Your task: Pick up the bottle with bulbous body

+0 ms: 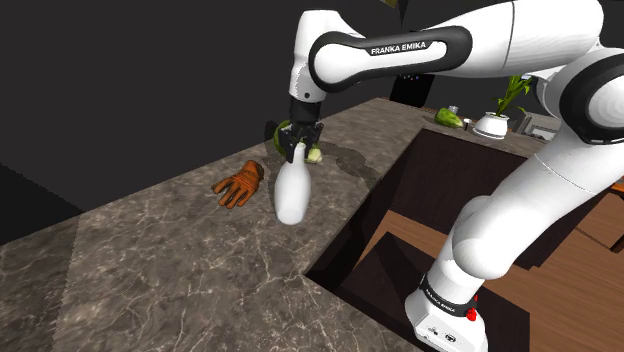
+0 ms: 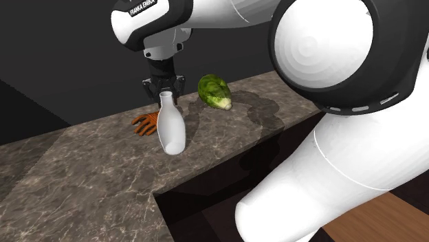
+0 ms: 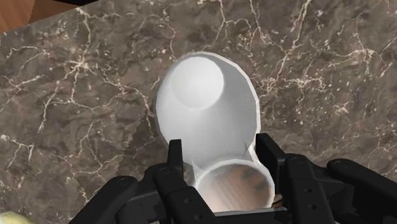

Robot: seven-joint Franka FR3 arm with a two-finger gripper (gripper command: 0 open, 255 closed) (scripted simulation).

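Note:
A white bottle with a bulbous body [image 1: 291,190] [image 2: 170,127] [image 3: 210,108] hangs slightly tilted over the dark marble counter [image 1: 150,260]. Its base is at or just above the stone. My black gripper [image 1: 298,148] [image 2: 165,95] [image 3: 219,172] comes down from above and is shut on the bottle's narrow neck. In the wrist view the fingers [image 3: 173,159] clasp both sides of the open mouth.
An orange-brown glove [image 1: 240,183] [image 2: 144,124] lies on the counter just beyond the bottle. A green lettuce [image 2: 214,92] [image 1: 313,153] sits behind the gripper. The counter edge drops to a dark recess [image 1: 400,220] toward the stand. A potted plant [image 1: 492,123] stands far back.

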